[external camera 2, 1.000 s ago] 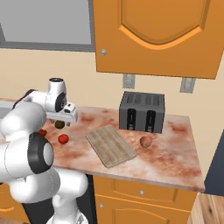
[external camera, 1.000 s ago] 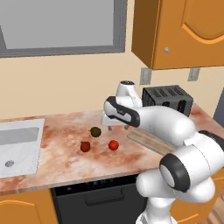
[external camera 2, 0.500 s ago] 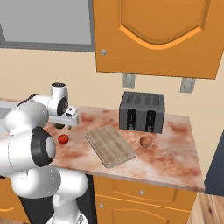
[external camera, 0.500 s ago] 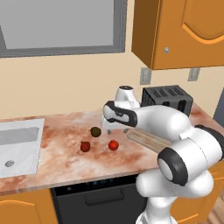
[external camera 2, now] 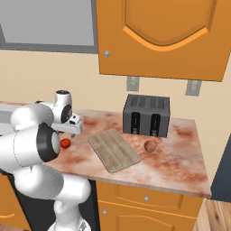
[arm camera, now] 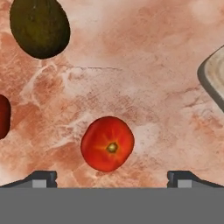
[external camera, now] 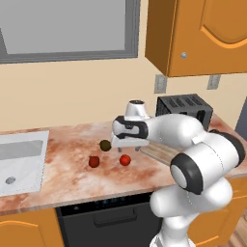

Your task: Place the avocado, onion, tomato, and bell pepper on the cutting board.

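We see the counter (external camera: 62, 144) running from sink (external camera: 19, 159) to toaster (external camera 2: 146, 115). The board (external camera 2: 113, 150) lies bare at mid-counter, one corner reaching toward the front edge. Our gripper (arm camera: 112, 177) hangs above the counter left of the board, fingers spread wide, holding nothing, the tomato (arm camera: 107, 143) right below between them. The avocado (external camera: 105, 145) sits just behind it toward the wall, the pepper (external camera: 94, 161) beside it toward the sink. The onion (external camera 2: 150, 145) rests beyond the board, in front of the toaster.
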